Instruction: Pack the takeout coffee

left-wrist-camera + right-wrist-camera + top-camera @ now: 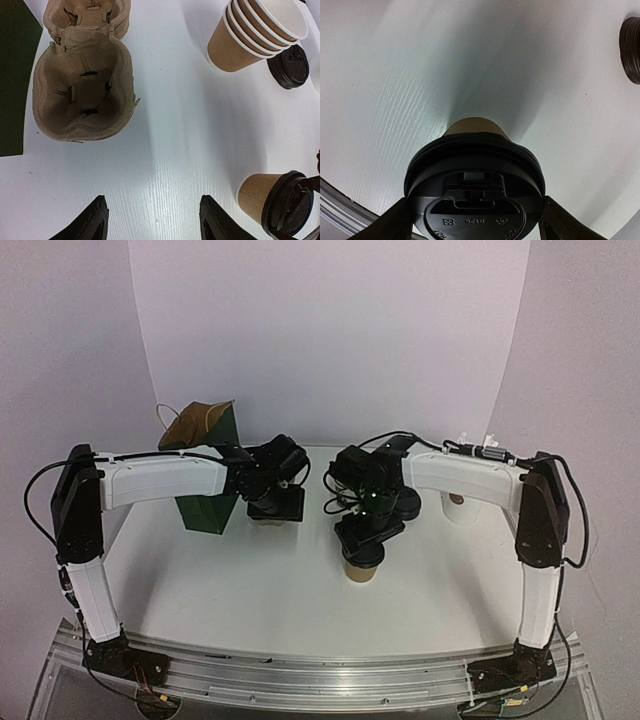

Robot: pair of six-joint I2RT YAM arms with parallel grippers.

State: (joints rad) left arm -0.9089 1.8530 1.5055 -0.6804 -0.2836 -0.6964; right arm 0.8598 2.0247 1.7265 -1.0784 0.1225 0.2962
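Observation:
The takeout coffee (475, 126), a brown kraft cup with a black domed lid (475, 185), stands on the white table (250, 590). It also shows from above (362, 572) and at the lower right of the left wrist view (260, 197). My right gripper (476, 220) points down over it, one finger touching each side of the lid. My left gripper (152, 220) is open and empty above bare table, just near of the brown pulp cup carrier (82, 87).
A stack of empty kraft cups (255, 30) stands upright beside a stack of spare black lids (290, 65). A dark green paper bag (205, 465) stands at the back left. A white cup (460, 508) stands at the back right behind my right arm.

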